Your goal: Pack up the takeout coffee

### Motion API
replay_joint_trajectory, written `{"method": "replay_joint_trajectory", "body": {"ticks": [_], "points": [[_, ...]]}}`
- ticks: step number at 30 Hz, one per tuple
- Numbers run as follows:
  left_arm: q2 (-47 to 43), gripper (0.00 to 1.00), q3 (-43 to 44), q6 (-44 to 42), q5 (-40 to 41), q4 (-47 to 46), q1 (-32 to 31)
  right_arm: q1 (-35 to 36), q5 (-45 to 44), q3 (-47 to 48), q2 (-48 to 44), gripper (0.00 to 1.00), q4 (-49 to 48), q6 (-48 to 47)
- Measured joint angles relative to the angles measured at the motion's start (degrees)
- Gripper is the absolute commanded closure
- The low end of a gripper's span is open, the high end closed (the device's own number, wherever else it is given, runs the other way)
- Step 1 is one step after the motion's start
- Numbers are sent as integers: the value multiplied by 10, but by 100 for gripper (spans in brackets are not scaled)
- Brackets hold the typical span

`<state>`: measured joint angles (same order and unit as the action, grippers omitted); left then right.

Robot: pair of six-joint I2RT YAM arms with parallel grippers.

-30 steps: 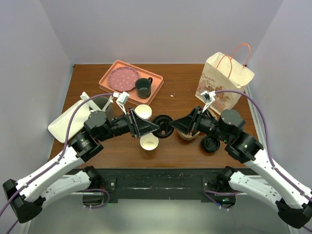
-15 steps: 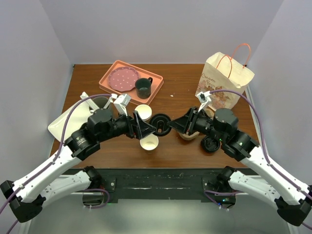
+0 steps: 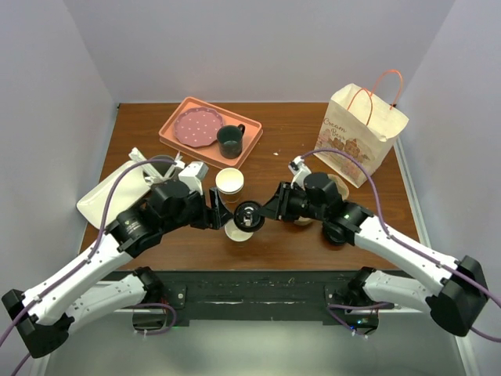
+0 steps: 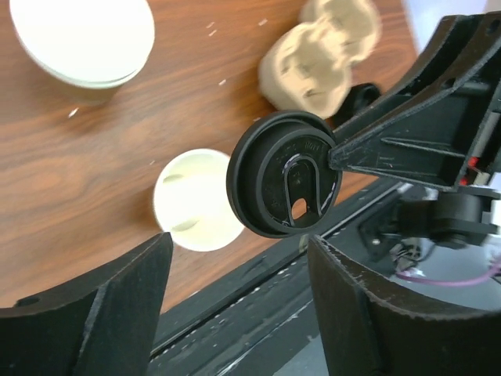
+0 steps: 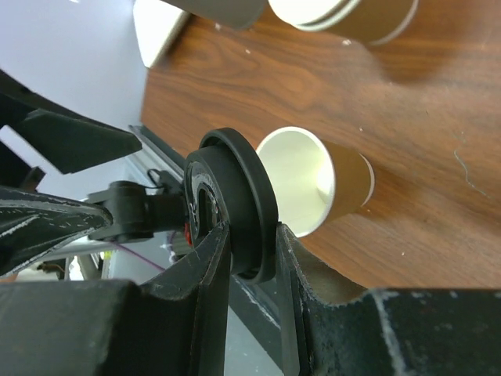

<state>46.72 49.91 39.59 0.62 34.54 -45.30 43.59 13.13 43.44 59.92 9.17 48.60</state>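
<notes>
A mug stands on the tray back left, the bag back right.

I see wooden counter carrying pink tray back left, white dish at left edge, paper bag right, far open cup and near open cup mid-counter.

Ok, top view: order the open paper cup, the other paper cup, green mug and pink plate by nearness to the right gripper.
From the right gripper, holding the black lid:
1. open paper cup, just beneath, near side.
2. other paper cup, farther back.
3. green mug, on the tray, right.
4. pink plate, tray's left.
</notes>
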Motion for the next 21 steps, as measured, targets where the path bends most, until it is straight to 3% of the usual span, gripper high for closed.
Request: {"method": "replay_joint_trajectory", "body": {"ticks": [11, 21], "points": [[22, 30, -59, 7, -33, 5, 37, 26, 18, -8, 96, 80, -57, 27], [39, 38, -100, 16, -76, -13, 65, 33, 28, -8, 122, 80, -73, 32]]}}
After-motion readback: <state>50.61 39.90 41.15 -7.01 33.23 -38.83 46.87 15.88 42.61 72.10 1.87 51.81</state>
